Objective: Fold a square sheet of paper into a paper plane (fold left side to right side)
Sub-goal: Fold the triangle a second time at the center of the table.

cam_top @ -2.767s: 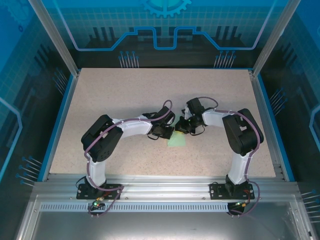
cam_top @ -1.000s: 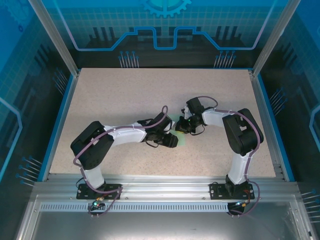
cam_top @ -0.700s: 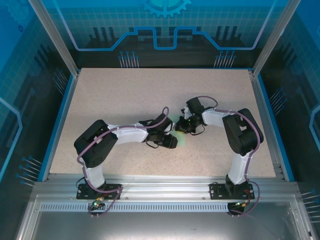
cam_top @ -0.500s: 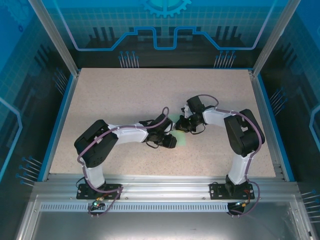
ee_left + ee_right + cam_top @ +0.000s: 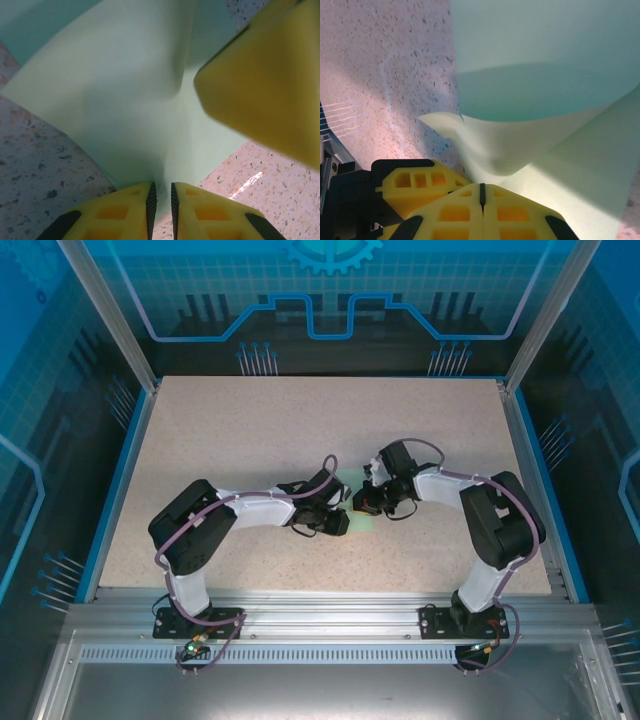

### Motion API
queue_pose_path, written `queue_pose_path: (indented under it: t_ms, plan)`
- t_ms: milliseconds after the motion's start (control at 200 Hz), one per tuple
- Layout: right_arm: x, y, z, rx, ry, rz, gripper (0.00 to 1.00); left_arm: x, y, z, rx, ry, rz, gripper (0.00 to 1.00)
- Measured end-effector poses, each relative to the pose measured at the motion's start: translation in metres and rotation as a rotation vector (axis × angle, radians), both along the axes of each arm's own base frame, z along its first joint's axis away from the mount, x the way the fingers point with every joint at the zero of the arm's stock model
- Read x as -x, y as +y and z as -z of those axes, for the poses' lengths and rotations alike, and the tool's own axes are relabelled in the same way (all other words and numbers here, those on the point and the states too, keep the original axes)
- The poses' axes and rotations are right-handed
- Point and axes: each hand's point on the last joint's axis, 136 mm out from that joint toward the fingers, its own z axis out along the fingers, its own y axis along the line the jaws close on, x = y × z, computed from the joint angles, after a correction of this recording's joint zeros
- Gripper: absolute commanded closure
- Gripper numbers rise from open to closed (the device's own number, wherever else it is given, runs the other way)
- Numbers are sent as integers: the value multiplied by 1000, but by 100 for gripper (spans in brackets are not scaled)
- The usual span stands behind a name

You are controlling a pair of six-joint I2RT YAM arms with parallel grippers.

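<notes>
Mint-green, thin and totally plain: that's the square sheet of paper [image 5: 125,100]. Closest to the left wrist camera, the left gripper [image 5: 161,192] has its yellow fingers drawn in to a sliver of a gap, and the paper's edge runs right into it, so I'd say it's about to pinch the sheet. From there the paper bows up and away from the fingers, with a soft ridge running straight ahead. Past that sits another yellow finger [image 5: 260,85], which I'm guessing belongs to the other arm.

It's further along on the right wrist camera. The right gripper [image 5: 481,192] is closed to a hairline, a curl of the sheet [image 5: 545,65] is tucked in at its tips, and the rest lifts off the speckled table [image 5: 395,75] beyond.

From above, the left gripper [image 5: 340,520] and right gripper [image 5: 362,505] are nose to nose mid-table, and the sheet [image 5: 347,483] peeks out between and around them. Both arms are at it, so neither is nearer. For a left-to-right fold, I reckon the left edge has to go over toward the right gripper's side.

I can't read any writing, brand or label anywhere.
</notes>
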Motion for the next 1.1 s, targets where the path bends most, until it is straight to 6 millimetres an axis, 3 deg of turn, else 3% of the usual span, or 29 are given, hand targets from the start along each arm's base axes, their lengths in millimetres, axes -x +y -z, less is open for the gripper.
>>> queue_pose_path:
  t_ms: [415,610,1101]
  plan:
    - [4,12,13,-6,18,-24,99,-1,1,1,-8,-7,-6,81]
    - [6,10,25,27,50,-26,98,-2,3,1,-16,-12,-11,82]
    - [-5,1,25,124,26,-58,98,-4,3,2,-19,-19,-13,83]
